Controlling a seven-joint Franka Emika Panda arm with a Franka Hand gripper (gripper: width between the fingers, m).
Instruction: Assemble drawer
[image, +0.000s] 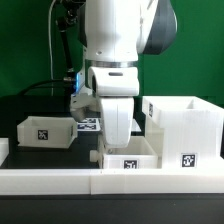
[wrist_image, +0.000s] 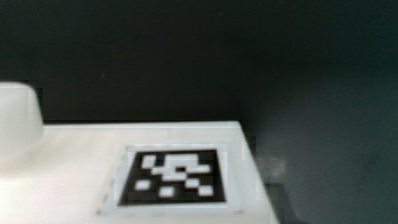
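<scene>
In the exterior view the tall open-fronted box shell stands at the right. One small tray sits at the left and a second tray sits at the front centre, against the border wall. My gripper hangs straight down just behind or into that centre tray; its fingers merge with the white parts, so its state does not show. The wrist view shows a close, blurred white face with a black-and-white tag over the black table. I cannot tell which part it is. No fingers show there.
The long low white border wall runs along the front. The marker board lies behind the arm. A rounded white shape sits at the edge of the wrist view. The table is black.
</scene>
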